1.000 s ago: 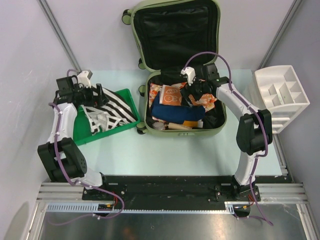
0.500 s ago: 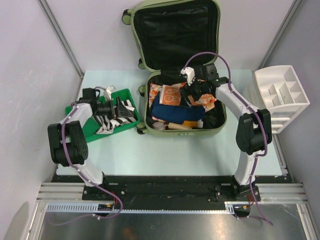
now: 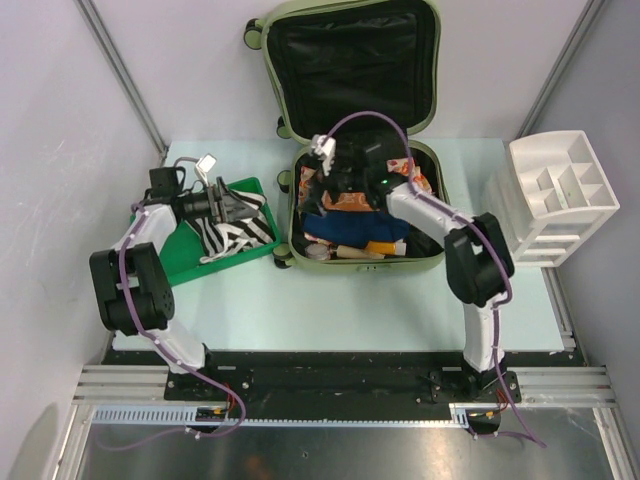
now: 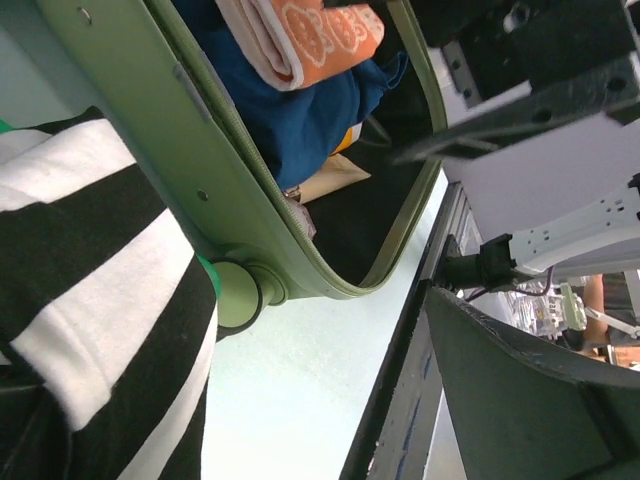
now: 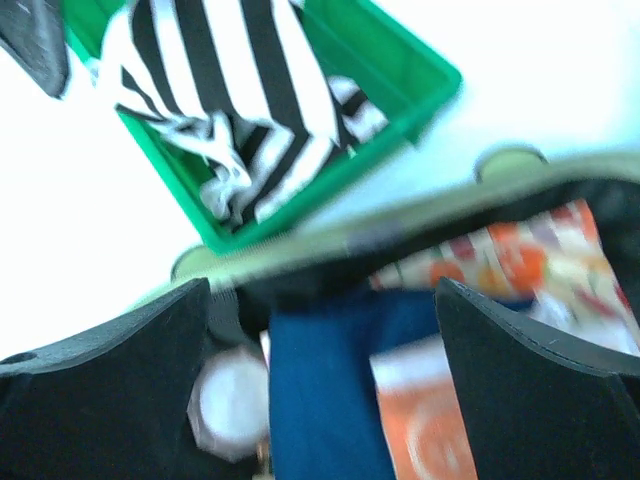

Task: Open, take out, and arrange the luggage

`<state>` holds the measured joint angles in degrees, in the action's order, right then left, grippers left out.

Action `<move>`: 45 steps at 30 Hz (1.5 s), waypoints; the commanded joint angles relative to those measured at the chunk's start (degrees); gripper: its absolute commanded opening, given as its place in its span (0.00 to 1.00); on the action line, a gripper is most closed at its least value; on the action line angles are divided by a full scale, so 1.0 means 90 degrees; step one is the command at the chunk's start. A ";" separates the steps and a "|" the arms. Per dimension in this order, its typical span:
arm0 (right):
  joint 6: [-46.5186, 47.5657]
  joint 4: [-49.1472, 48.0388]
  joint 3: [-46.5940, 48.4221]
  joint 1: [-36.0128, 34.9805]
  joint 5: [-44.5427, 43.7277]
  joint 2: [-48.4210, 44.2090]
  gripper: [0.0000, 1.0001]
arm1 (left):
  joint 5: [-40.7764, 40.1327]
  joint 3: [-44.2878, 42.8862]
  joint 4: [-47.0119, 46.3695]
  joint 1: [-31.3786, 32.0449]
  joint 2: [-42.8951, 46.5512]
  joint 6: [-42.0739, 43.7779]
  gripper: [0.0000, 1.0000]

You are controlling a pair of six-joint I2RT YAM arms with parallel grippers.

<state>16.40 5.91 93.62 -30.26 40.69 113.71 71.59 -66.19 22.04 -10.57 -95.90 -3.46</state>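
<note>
The luggage (image 3: 400, 264) lies open on the table, its black-lined lid (image 3: 350, 60) leaning back. Inside are a blue cloth (image 3: 350, 228), an orange patterned cloth (image 3: 345, 200) and a white round jar (image 3: 317, 252). My right gripper (image 3: 335, 190) hovers open over the case's left part; in its wrist view the blue cloth (image 5: 320, 400) and the jar (image 5: 230, 405) lie between its fingers (image 5: 110, 370). My left gripper (image 3: 238, 208) stands open over the striped cloth (image 3: 240, 235) in the green tray (image 3: 175, 265). Its wrist view shows that cloth (image 4: 90, 300) against its left side and the luggage wall (image 4: 200, 150) ahead.
A white compartmented organizer (image 3: 560, 195) stands at the table's right edge. The green tray's corner sits close to the suitcase's left wheel (image 4: 235, 295). Bare table (image 3: 330, 310) lies in front of the case, with the black base rail along the near edge.
My right gripper has swung left across the suitcase, from its right side to its left part. The left gripper has moved right over the tray, and the striped cloth is bunched smaller.
</note>
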 commanded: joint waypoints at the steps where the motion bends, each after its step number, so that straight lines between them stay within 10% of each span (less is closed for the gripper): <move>1: -0.0689 -0.2706 0.0163 -0.0513 0.0527 0.0800 0.99 | 0.0922 -0.0253 -0.0223 -0.0348 0.0264 0.0365 0.89; 18: -0.0260 -0.2972 0.2819 -0.1159 0.0840 0.3204 0.98 | 0.0864 0.0382 -0.0193 -0.0545 0.0812 0.0561 0.89; 21: -0.0183 -0.2864 0.2957 -0.1227 0.0899 0.3264 0.78 | 0.0620 0.0256 -0.0174 -0.0584 0.0821 0.0638 0.90; 24: -0.0065 -0.2708 0.2928 -0.1296 0.0861 0.3283 0.41 | 0.0426 0.0061 -0.0164 -0.0593 0.0753 0.0619 0.90; 25: -0.0055 -0.2679 0.2889 -0.1296 0.0802 0.3254 0.14 | 0.0366 0.0012 -0.0164 -0.0632 0.0753 0.0619 0.91; 27: 0.0100 -0.2523 0.2733 -0.1276 0.0617 0.3186 0.00 | 0.0142 -0.0203 -0.0174 -0.0720 0.0782 0.0678 0.93; 45: 0.0120 -0.2268 0.2478 -0.1188 0.0138 0.3010 0.00 | -0.1878 -0.0732 -0.0926 -0.1609 0.1084 -0.0895 0.96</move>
<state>16.43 -14.94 115.61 -39.62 43.72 142.91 61.21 -73.28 17.10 -25.26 -89.71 -9.13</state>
